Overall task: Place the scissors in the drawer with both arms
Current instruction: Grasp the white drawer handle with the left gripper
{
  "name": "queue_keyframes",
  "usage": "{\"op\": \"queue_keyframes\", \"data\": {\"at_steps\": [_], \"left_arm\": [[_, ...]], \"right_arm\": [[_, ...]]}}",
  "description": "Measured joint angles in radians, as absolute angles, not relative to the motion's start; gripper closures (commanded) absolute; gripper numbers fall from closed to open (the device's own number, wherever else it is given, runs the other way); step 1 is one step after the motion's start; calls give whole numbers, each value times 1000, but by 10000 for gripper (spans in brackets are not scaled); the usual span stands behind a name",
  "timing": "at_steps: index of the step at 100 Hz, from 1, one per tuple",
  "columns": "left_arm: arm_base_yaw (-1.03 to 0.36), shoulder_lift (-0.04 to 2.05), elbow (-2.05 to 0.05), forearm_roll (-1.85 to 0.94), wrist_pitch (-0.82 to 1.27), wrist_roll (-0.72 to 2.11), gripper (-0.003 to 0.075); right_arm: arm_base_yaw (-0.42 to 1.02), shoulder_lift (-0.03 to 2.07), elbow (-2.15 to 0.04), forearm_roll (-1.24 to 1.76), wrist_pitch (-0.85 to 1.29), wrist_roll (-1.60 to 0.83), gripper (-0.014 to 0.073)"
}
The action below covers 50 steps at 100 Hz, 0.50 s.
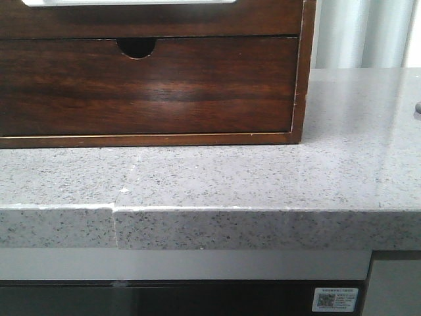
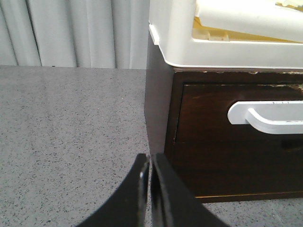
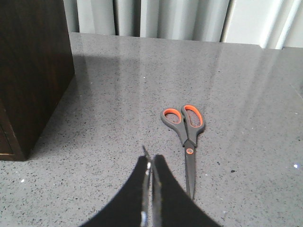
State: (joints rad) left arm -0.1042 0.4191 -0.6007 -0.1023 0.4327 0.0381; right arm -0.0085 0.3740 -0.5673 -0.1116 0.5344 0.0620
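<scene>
The scissors (image 3: 187,137), with grey handles lined in orange, lie flat on the grey counter, blades toward the camera in the right wrist view. My right gripper (image 3: 150,163) is shut and empty, just beside the blade tips and clear of them. The drawer (image 2: 213,142) is the upper dark-brown front with a pale handle (image 2: 265,116), and it is closed. In the front view only its lower strip (image 1: 151,20) shows. My left gripper (image 2: 150,161) is shut and empty, in front of the cabinet's left corner. Neither gripper shows in the front view.
The wooden cabinet (image 1: 299,99) stands at the back of the counter. Its lower drawer (image 1: 151,85) has a half-round notch. A white tray (image 2: 180,42) sits on top. The counter's front edge (image 1: 210,227) is near. A small dark thing (image 1: 417,108) shows at the right edge.
</scene>
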Motion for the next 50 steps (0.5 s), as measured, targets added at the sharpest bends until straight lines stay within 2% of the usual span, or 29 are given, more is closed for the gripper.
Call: {"op": "queue_keyframes", "data": {"at_steps": [31,36,40,47,50], "left_arm": [[-104,420,-601,-102,434,38,739],[-104,420,-601,-100,434,38,726],[-104,420,-601,-96,434,38,689],[-104,420,-601,-82,434,38,549],[-104,420,-601,-72,434,38,456]], "right_arm": [[-8,375,-569,-112,534,62,647],[-8,375,-569,-112,534,62,596],[-8,375,-569,-112,534,62,518],[-8,376,-569,-112,534,62,352],[-8,376,-569,-112,534,62,287]]}}
